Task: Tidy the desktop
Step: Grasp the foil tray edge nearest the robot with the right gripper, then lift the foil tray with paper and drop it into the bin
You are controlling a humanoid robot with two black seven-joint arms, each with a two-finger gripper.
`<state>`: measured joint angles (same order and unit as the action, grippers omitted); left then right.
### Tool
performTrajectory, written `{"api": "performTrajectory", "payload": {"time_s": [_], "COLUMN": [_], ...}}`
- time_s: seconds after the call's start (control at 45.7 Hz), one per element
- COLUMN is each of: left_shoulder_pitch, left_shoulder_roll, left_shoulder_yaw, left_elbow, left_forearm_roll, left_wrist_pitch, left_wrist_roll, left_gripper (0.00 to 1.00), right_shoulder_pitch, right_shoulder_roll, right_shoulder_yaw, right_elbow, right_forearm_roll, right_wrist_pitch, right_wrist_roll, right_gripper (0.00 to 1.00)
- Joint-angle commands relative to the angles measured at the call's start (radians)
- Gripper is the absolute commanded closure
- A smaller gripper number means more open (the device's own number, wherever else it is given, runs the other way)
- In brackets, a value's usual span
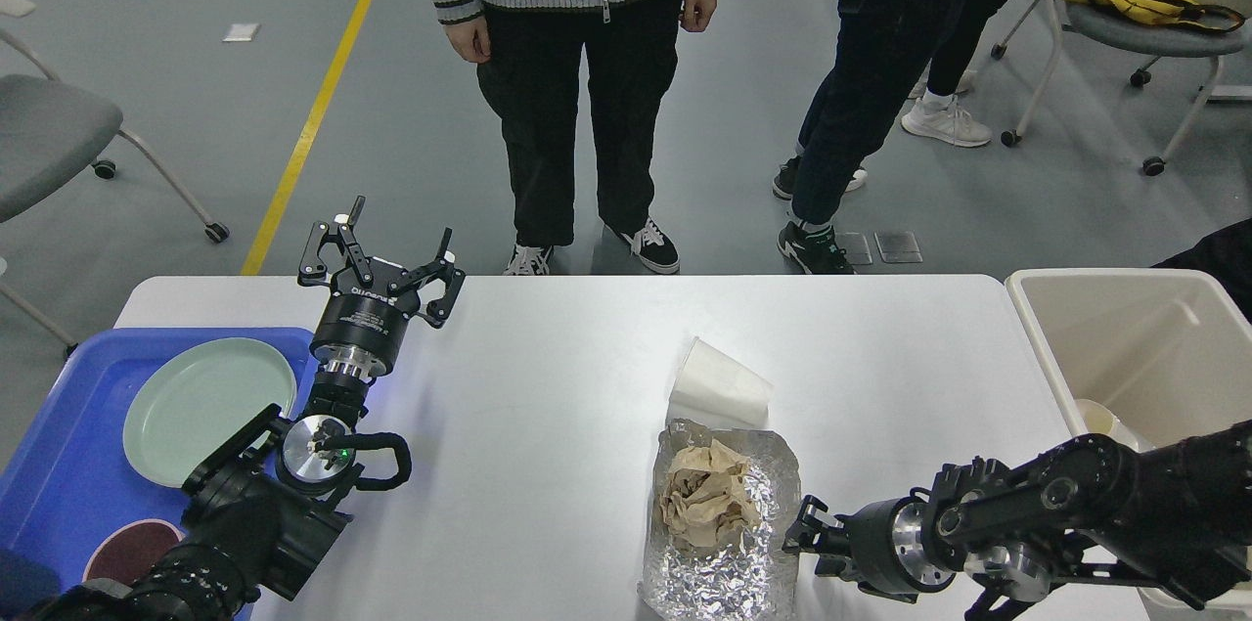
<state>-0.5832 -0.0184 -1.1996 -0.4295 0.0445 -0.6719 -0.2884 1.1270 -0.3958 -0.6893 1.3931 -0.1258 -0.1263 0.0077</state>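
Bright, even overhead light; sharp picture, soft shadows.

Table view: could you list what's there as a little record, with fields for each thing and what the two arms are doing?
desktop: white, wide
foil: crumpled sheet near front edge, holding a brown paper wad
cup: white, lying on its side just behind the foil
tray: blue, on the left, holding a pale green plate and a dark red dish
bin: beige, at the right end
left end effector: open, raised, holding nothing
right end effector: low at the foil's right edge; open or shut unclear
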Motion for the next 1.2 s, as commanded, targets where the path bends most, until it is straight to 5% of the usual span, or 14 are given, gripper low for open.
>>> {"api": "performTrajectory", "payload": {"time_s": [0.0, 0.416, 0.657, 0.876, 1.182], "left_shoulder_pitch": [0.0, 0.0, 0.0, 0.0, 0.0], "left_shoulder_roll": [0.0, 0.0, 0.0, 0.0, 0.0], "left_shoulder_yaw": [0.0, 0.0, 0.0, 0.0, 0.0], "left_elbow": [0.0, 0.0, 0.0, 0.0, -0.002], "left_forearm_roll": [0.0, 0.0, 0.0, 0.0, 0.0], "left_wrist_pitch": [0.0, 0.0, 0.0, 0.0, 0.0], "left_wrist_roll": [0.0, 0.0, 0.0, 0.0, 0.0], "left_gripper": [0.04, 0.04, 0.04, 0.04, 0.04], "right_shoulder_pitch": [-0.003, 0.022, 0.1, 0.373, 0.901], "right_shoulder_roll": [0.0, -0.024, -0.142, -0.374, -0.483], "right_shoulder_yaw": [0.002, 0.02, -0.007, -0.061, -0.076], "right_elbow": [0.003, 0.018, 0.053, 0.11, 0.195], "right_forearm_roll": [-0.008, -0.008, -0.086, -0.186, -0.187], "right_wrist_pitch": [-0.003, -0.006, 0.036, 0.304, 0.812], "right_wrist_roll": [0.0, 0.0, 0.003, 0.064, 0.031], "right_gripper": [1.0, 1.0, 1.0, 1.0, 1.0]}}
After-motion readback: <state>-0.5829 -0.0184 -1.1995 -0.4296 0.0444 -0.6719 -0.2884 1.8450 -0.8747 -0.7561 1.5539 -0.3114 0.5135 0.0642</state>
